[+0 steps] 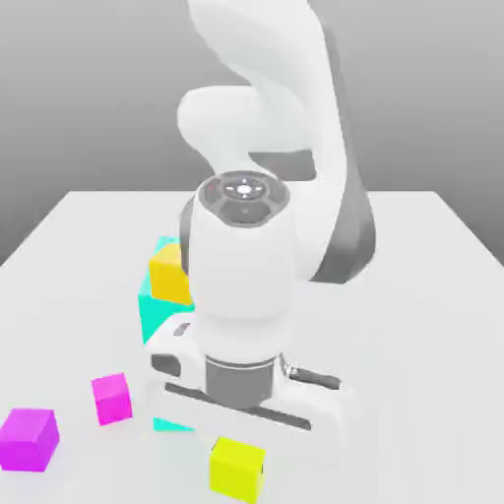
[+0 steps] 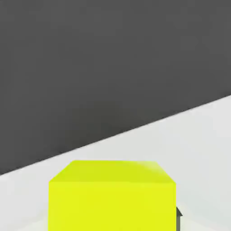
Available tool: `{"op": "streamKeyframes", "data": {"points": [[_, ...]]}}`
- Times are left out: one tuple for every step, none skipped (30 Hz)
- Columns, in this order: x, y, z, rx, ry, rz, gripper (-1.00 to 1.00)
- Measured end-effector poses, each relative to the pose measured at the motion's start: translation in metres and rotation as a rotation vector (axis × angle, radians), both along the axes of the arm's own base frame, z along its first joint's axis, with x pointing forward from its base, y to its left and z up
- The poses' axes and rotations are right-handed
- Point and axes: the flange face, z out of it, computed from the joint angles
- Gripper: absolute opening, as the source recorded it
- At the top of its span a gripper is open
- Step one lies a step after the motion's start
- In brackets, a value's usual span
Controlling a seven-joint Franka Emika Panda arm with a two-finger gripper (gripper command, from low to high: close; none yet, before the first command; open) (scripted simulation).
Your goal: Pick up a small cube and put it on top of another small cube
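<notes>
Legible text, labels, brands, numbers, signs: none that I can read. My arm's casing (image 1: 241, 266) is unmarked. The cube faces carry plain colour without lettering.

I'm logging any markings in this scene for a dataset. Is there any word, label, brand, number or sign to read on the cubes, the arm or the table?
None: no readable text anywhere.
Small matte lime-yellow cube: plain faces.
Orange-yellow cube, cyan block, two magenta cubes: plain.
White robot arm and white table: unmarked.
</notes>
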Motion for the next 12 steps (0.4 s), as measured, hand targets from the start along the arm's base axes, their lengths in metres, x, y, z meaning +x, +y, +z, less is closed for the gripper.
{"op": "streamKeyframes", "data": {"points": [[-0.008, -0.025, 0.003, 0.001, -0.002, -0.083, -1.0], [-0.016, -0.05, 0.006, 0.002, -0.005, -0.167, -1.0], [-0.027, -0.076, 0.009, 0.003, -0.008, -0.254, -1.0], [-0.038, -0.1, 0.012, 0.005, -0.011, -0.341, -1.0], [-0.05, -0.125, 0.011, 0.008, -0.014, -0.427, -1.0], [-0.061, -0.149, 0.006, 0.01, -0.017, -0.514, -1.0], [-0.073, -0.174, -0.007, 0.013, -0.02, -0.601, -1.0], [-0.081, -0.188, -0.021, 0.014, -0.022, -0.653, -1.0], [-0.085, -0.195, -0.033, 0.013, -0.022, -0.678, 1.0], [-0.085, -0.195, -0.033, 0.013, -0.022, -0.678, 1.0], [-0.085, -0.195, -0.033, 0.013, -0.022, -0.678, 1.0], [-0.085, -0.195, -0.033, 0.013, -0.022, -0.678, 1.0]]}}
